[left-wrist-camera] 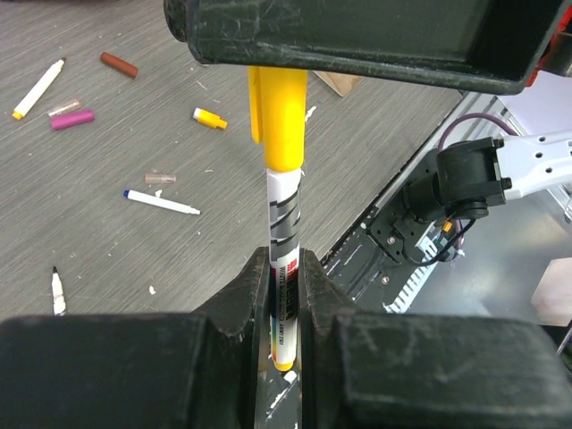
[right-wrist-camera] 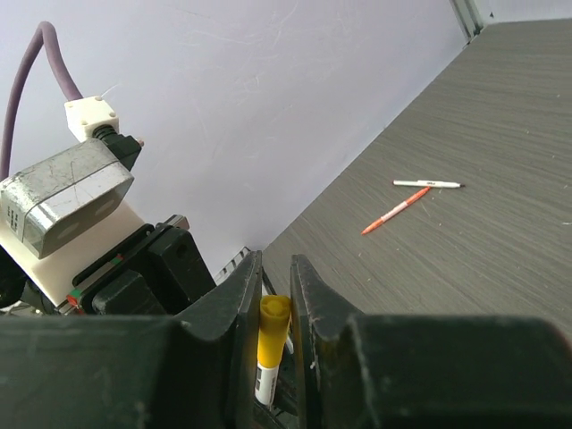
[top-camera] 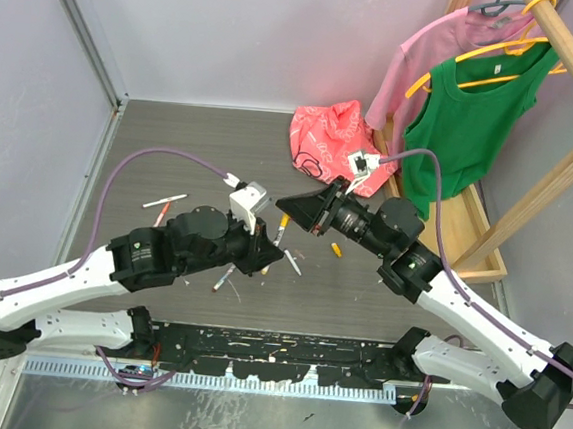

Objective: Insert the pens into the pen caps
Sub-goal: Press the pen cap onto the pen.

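Note:
My left gripper (left-wrist-camera: 284, 257) is shut on a white pen (left-wrist-camera: 284, 214) with a yellow end and holds it above the table. The pen's tip sits inside a yellow cap (left-wrist-camera: 278, 116). My right gripper (right-wrist-camera: 275, 268) is shut on that yellow cap (right-wrist-camera: 273, 335). The two grippers meet at the table's middle in the top view, left (top-camera: 266, 248) and right (top-camera: 293, 211). Loose on the table are a yellow-tipped pen (left-wrist-camera: 37, 89), a blue-tipped pen (left-wrist-camera: 161, 202), a dark red cap (left-wrist-camera: 119, 64), a purple cap (left-wrist-camera: 71, 119) and a small yellow cap (left-wrist-camera: 210, 117).
A red patterned bag (top-camera: 331, 143) lies at the back. A wooden rack (top-camera: 562, 158) with a green top (top-camera: 471, 115) stands at the right. An orange pen (right-wrist-camera: 393, 212) and a white pen (right-wrist-camera: 427, 184) lie far left. A black rail (top-camera: 274, 359) runs along the near edge.

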### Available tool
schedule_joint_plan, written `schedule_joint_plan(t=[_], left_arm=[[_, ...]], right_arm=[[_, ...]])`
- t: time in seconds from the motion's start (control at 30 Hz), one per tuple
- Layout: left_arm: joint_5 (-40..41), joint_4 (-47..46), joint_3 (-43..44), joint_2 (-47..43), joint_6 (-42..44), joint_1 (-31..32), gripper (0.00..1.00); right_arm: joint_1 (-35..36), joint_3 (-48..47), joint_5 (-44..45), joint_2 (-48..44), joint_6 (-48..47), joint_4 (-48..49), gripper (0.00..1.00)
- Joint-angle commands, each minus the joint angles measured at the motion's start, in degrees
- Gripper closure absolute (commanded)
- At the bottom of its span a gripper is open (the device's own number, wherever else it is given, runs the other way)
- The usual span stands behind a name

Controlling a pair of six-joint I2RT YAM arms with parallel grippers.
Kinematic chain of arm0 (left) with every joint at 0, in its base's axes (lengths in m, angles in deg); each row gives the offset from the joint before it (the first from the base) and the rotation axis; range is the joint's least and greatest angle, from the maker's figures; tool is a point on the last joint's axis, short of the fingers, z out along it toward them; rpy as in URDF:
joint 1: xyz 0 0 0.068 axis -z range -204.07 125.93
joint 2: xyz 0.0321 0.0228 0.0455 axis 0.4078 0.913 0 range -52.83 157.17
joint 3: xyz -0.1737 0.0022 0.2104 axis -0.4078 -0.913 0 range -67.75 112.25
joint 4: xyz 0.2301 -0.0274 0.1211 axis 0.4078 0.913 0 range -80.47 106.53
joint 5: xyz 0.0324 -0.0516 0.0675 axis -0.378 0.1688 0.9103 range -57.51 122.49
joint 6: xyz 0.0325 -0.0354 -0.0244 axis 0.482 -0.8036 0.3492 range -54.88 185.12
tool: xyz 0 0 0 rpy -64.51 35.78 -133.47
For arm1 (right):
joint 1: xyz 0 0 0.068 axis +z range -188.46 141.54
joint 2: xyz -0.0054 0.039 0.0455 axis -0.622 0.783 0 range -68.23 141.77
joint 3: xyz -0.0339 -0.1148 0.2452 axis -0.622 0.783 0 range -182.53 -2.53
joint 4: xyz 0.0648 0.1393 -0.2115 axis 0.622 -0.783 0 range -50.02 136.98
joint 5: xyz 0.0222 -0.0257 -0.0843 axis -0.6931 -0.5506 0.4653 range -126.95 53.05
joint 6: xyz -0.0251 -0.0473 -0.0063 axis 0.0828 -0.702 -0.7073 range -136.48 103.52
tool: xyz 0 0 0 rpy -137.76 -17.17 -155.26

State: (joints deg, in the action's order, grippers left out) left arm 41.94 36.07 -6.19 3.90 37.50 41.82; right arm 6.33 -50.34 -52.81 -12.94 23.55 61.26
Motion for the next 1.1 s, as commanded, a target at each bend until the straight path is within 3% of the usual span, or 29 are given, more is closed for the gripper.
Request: schedule_joint_plan(t=[0.0,0.83,1.07], left_arm=[[3.7,-11.7,4.8,-3.0,1.1,-0.4,1.00],[6.4,-16.9,9.5,-10.3,7.5,-0.4,1.00],[7.6,-16.5,10.2,-11.2,8.7,-0.4,1.00]], right_arm=[[5.0,-0.2,0.6,-0.2,-4.5,-8.3,1.00],[30.6,12.1,14.0,6.9,2.1,-0.8,1.00],[32.5,14.9,17.1,6.4,4.0,-0.5,1.00]])
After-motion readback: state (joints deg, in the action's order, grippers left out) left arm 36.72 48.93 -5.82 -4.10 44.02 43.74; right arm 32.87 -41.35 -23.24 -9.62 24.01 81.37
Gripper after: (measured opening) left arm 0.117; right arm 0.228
